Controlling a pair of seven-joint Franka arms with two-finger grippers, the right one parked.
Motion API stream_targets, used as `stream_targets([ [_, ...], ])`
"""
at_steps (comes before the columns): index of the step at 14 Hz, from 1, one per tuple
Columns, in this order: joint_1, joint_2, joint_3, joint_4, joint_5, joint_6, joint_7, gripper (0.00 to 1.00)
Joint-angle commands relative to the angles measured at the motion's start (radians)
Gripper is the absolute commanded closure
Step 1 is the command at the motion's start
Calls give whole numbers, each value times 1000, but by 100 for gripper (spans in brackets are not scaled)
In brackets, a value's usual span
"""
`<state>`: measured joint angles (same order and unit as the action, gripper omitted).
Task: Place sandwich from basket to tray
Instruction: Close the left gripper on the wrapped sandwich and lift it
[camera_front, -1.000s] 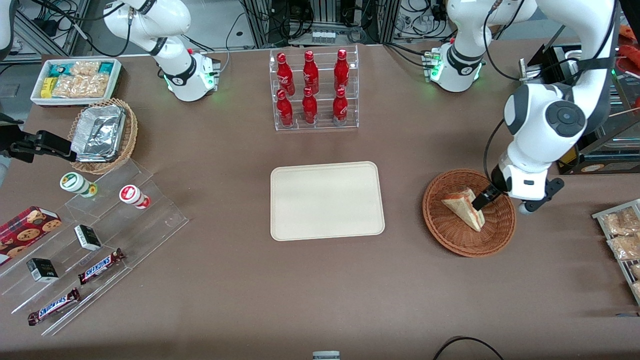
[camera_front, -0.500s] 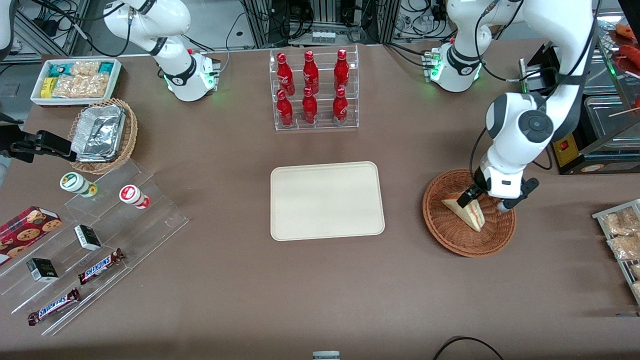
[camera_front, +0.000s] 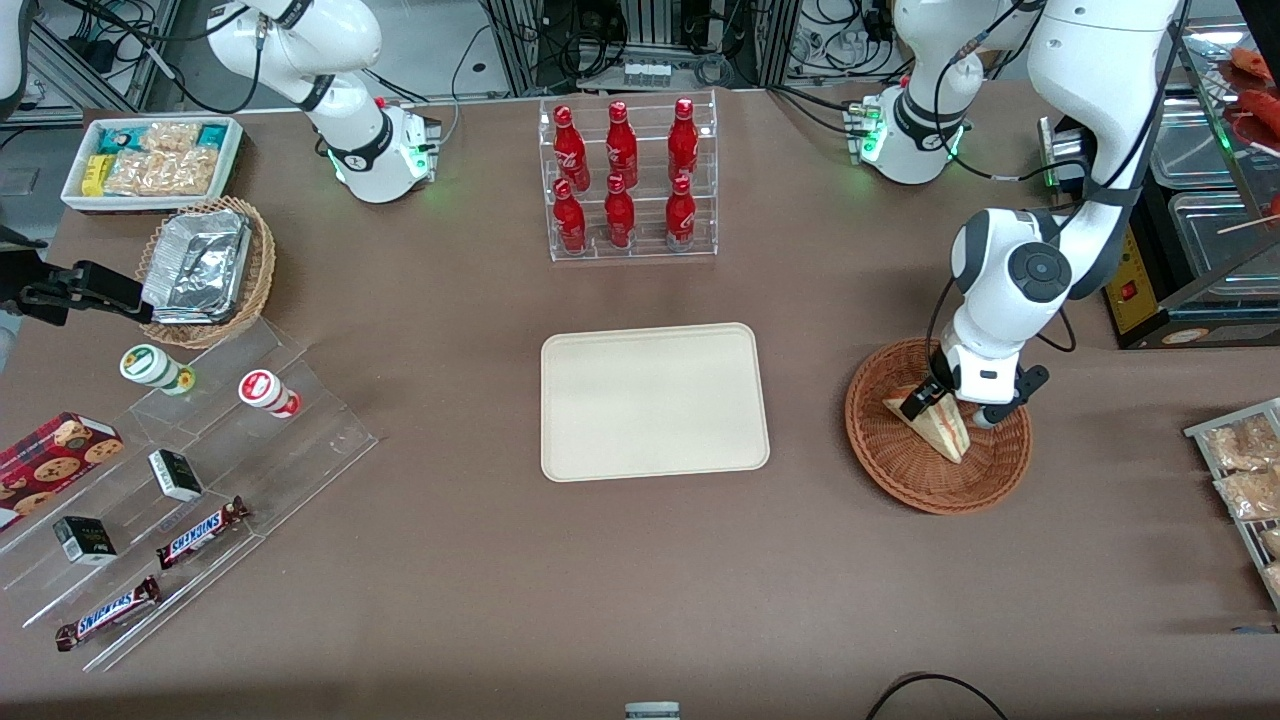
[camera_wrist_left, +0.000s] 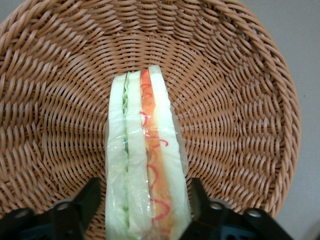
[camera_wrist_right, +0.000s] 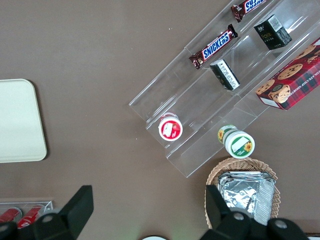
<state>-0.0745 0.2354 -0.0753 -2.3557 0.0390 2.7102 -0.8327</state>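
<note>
My gripper (camera_wrist_left: 145, 212) is spread wide, one finger on each flat side of the white three-cornered sandwich (camera_wrist_left: 145, 170) standing on edge in the round brown woven basket (camera_front: 905, 470). Its long stripes run straight away from my fingers.

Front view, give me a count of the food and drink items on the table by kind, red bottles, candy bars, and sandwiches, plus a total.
Red bottles: 6, in the clear rack
Snickers bars: 2, on the clear stepped stand
Sandwich: 1, in the basket, the tool open with a finger on each side of it
Total: 9
</note>
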Motion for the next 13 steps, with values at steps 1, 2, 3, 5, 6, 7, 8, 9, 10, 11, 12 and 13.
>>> stream_targets([
  [1,-7,-30,6,-7,15,2,-29,100],
  [2,-7,-48,8,-4,15,-22,-28,100],
  [3,-7,-73,8,2,15,-59,-25,100],
  [5,-7,-132,8,48,21,-185,-20,100],
  [6,-8,-154,6,91,28,-273,-20,100],
  [7,-10,-166,2,158,36,-391,-22,100],
  [8,-19,-165,-9,244,36,-518,-22,100],
  [9,-39,-157,-23,331,35,-632,-22,100],
  [10,-59,-150,-29,399,35,-711,-23,100],
  [11,-95,-136,-31,456,35,-778,-28,100],
  [12,-135,-125,-31,492,33,-815,-29,100],
  [13,-183,-102,-31,519,32,-825,-34,100],
])
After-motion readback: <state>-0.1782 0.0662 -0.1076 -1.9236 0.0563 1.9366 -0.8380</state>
